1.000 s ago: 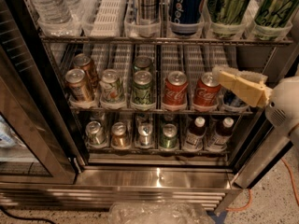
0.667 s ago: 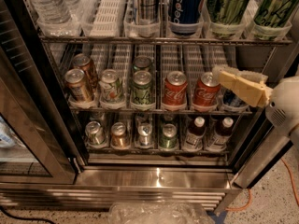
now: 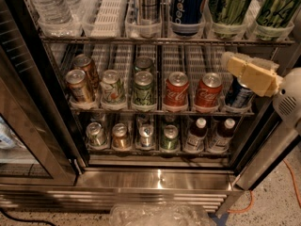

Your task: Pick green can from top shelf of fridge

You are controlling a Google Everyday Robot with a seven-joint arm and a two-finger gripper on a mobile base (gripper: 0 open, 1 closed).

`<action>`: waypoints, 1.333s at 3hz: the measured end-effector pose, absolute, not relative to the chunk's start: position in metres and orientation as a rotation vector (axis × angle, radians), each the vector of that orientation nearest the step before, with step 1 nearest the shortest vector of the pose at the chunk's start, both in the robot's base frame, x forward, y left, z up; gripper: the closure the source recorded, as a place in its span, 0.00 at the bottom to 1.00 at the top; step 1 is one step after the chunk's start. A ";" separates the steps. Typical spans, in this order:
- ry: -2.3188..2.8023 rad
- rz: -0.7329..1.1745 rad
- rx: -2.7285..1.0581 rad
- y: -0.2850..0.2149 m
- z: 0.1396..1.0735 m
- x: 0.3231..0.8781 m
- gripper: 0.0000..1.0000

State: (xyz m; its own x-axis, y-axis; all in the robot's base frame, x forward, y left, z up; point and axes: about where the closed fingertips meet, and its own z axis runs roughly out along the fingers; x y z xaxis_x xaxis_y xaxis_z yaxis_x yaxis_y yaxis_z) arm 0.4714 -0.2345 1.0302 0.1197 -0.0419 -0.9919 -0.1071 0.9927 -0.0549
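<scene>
gripper (image 3: 232, 63) sits at right of frame, in front of the middle rack, pale yellow and white, pointing left from a white arm (image 3: 291, 102); it is below the top shelf (image 3: 160, 40) and touches no can. whether it is open or closed cannot be told from this angle. green can (image 3: 230, 4) stands upright in a clear bin on the top shelf, just right of a tall blue pepsi can (image 3: 188, 6), up and slightly left of the gripper, well apart from it. second tall green can (image 3: 277, 6) stands in the next bin to the right, tilted in view, top cut off by the frame edge. further left on the same shelf: a silver can (image 3: 149, 4), an unoccupied white ribbed lane (image 3: 110, 8), then water bottles (image 3: 49, 6). middle rack, left to right: two bronze cans (image 3: 80, 84), a pale can (image 3: 112, 84), short green cans (image 3: 143, 88), two red cola cans (image 3: 176, 91), and a dark blue can (image 3: 239, 94) partly hidden behind the gripper. bottom rack holds small cans (image 3: 121, 135) and two dark bottles (image 3: 195, 135) with white caps. fridge (image 3: 155, 180) shows its steel sill and vented base; glass door (image 3: 28, 126) stands shut at left. orange cable (image 3: 289, 173) lies on the speckled floor at right; crumpled clear plastic (image 3: 160, 215) at bottom centre.
</scene>
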 end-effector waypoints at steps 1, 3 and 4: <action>1.451 0.048 -0.123 -0.235 1.030 0.471 0.00; 1.384 0.030 -0.154 -0.233 1.045 0.489 0.00; 1.361 0.007 -0.188 -0.222 1.048 0.501 0.00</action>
State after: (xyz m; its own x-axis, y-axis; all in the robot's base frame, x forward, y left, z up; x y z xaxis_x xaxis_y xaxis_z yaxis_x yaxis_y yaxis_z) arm 0.5007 -0.2224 1.0478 0.2108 -0.1037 -0.9720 -0.1143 0.9849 -0.1299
